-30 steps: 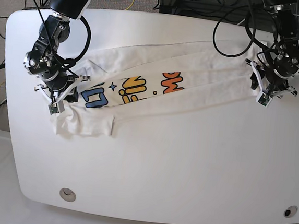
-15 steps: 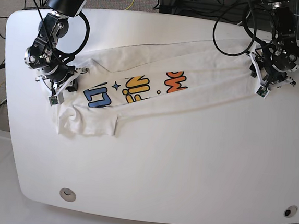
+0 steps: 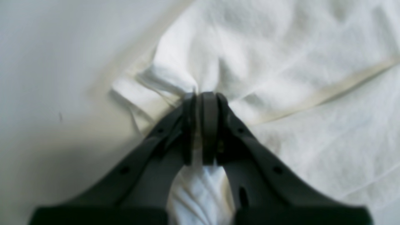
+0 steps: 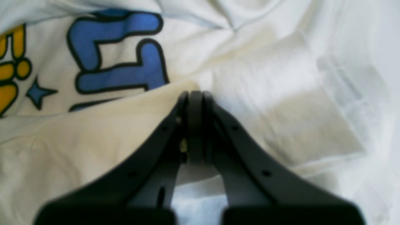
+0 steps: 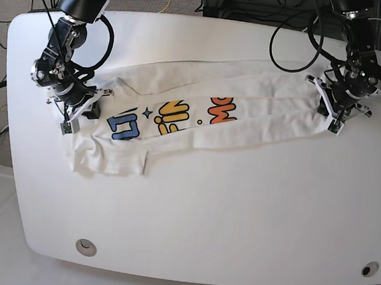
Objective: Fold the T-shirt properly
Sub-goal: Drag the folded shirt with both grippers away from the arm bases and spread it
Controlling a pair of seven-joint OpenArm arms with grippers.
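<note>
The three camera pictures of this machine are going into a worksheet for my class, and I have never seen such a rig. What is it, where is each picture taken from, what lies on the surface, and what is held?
It is a robot with two black jointed arms, each ending in a two-fingered hand. The base view looks down on the white rounded table. On it lies a white short-sleeved cloth T-shirt with blue, yellow and orange cartoon letters, stretched into a long band. The other two pictures come from cameras on the wrists, looking along the fingers. The left hand, at the right in the base view, is shut on a bunched bit of the plain white end. The right hand, at the left in the base view, is shut on a fold of the shirt beside the blue letters.
</note>
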